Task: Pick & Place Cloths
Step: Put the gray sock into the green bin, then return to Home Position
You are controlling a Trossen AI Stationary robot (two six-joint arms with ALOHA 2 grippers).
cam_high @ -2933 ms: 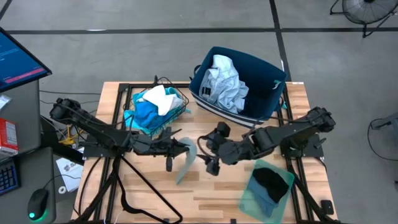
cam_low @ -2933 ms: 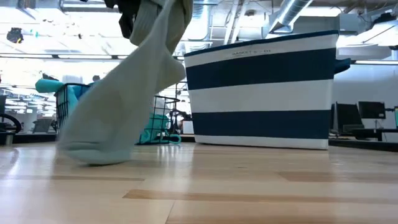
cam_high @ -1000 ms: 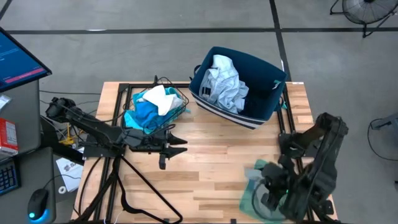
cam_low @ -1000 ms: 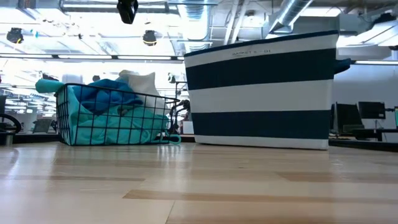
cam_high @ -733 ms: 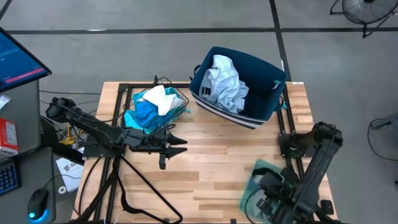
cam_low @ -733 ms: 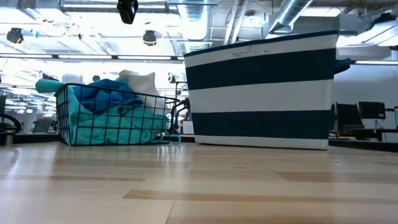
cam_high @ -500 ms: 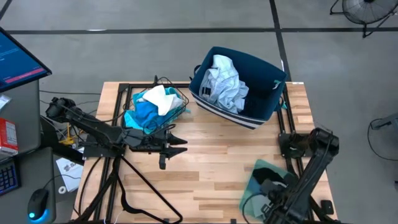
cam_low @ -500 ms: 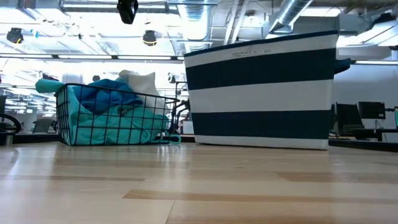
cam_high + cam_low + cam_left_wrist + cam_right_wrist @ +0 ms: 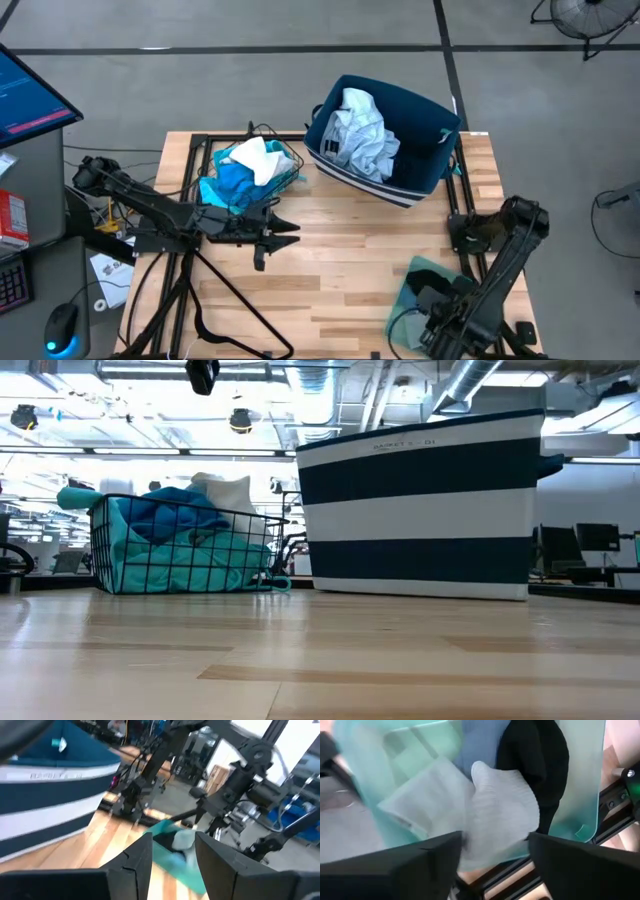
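Right gripper (image 9: 492,852) hangs over the green tray (image 9: 580,780) at the table's near right corner, its two fingers spread apart with nothing between them. Directly below it lies a pale ribbed sock (image 9: 502,815), draped partly over a small black cloth (image 9: 535,765) and a blue-grey piece, all inside the tray. The sock looks light, limp and easily bunched; I judge a pinch at a raised fold or at the cuff would hold best, since it will sag and trail when lifted, and nothing about it is fragile.

Left gripper (image 9: 283,227) waits over the middle-left of the table, fingers apart and empty, just beside the wire basket (image 9: 170,555). That basket holds a turquoise cloth (image 9: 232,185) with a white cloth (image 9: 256,157) on top. Farther back stands the navy striped bin (image 9: 425,165) with a pale blue-white garment (image 9: 360,130) heaped inside.

Light wooden planks make up the table (image 9: 320,660), smooth and slightly glossy. Beyond it are a grey floor and a bright workshop with ceiling ducts.
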